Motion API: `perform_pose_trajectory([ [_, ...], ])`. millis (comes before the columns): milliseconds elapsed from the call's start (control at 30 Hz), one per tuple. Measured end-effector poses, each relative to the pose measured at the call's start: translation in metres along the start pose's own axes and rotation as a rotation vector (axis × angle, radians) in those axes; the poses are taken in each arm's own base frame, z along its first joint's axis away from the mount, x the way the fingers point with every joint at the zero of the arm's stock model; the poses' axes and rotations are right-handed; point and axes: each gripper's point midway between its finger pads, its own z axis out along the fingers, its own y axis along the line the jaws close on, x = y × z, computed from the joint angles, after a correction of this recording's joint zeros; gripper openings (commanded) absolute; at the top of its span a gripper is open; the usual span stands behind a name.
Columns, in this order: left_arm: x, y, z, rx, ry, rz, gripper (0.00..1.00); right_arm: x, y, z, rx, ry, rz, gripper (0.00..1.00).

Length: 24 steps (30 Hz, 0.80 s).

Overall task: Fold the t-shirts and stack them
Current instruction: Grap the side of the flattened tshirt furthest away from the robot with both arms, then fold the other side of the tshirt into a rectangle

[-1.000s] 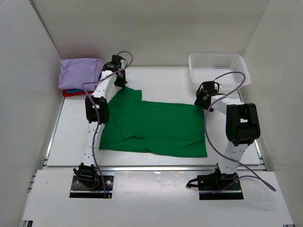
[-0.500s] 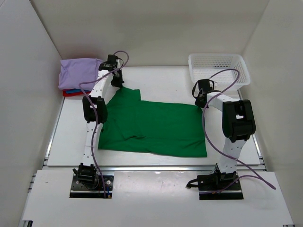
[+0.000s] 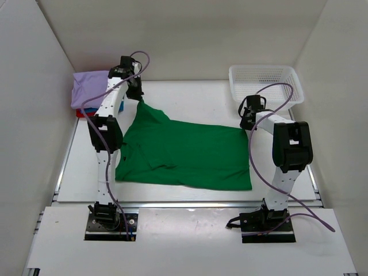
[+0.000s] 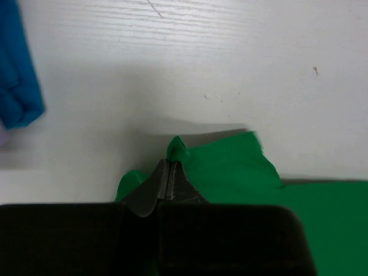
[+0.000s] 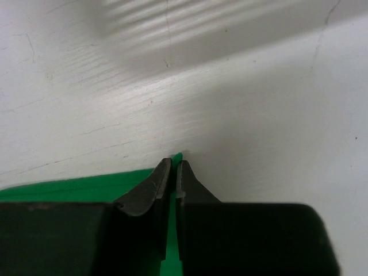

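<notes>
Left gripper [image 3: 138, 96]: its two fingers are being pressed fully together on a small peak of the one bright green cloth t-shirt [image 3: 184, 155], at the garment's far left corner. That corner is being drawn up to a point, and a shadow is being cast under it on the white table [image 3: 195, 95]. Right gripper [image 3: 246, 122]: its two fingers are being held almost together, with only a thin slit between them, and the far right corner of the same garment is being nipped at their tips; in the right wrist view a sliver of green is being shown just past the right gripper's fingertips [image 5: 164, 172]. The rest of the green t-shirt is being left spread flat at the middle of the table, between the two arms. Three folded t-shirts are being kept in one stack at the far left corner: one lavender cloth t-shirt [image 3: 89, 86] on top, one blue cloth t-shirt [image 4: 20, 69] and one red cloth t-shirt [image 3: 86, 114] beneath. One white plastic mesh basket [image 3: 264, 80] is being shown at the far right corner, apart from all four garments.
</notes>
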Motion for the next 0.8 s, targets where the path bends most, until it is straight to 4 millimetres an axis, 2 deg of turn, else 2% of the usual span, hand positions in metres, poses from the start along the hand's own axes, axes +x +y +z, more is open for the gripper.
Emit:
perform_pose_trajectory([
  [133,-0.002,0.002,-0.05,-0.021,-0.026,0.026,0.0,-0.002,0.0,-0.005,-0.042,-0.013,-0.015,0.0],
  [233,0.01,0.002,-0.075,-0.033,-0.03,0.04,0.0,-0.001,0.003,-0.014,-0.073,-0.021,-0.027,0.0],
  [333,0.037,0.006,-0.083,-0.042,-0.019,0.044,0.0,-0.003,0.006,-0.024,-0.108,-0.037,-0.035,0.0],
  [467,0.105,0.019,-0.086,-0.063,0.052,0.037,0.0,0.004,0.007,-0.037,-0.146,-0.044,-0.043,0.0],
  [567,0.141,0.026,-0.091,-0.067,0.068,0.025,0.0,0.016,0.008,-0.046,-0.173,-0.033,-0.052,0.0],
  [667,0.153,0.029,-0.103,-0.061,0.028,0.015,0.0,0.026,0.007,-0.056,-0.192,-0.029,-0.058,0.0],
  [800,0.151,0.031,-0.126,-0.046,-0.06,0.01,0.0,0.034,0.004,-0.07,-0.213,-0.037,-0.067,0.0],
])
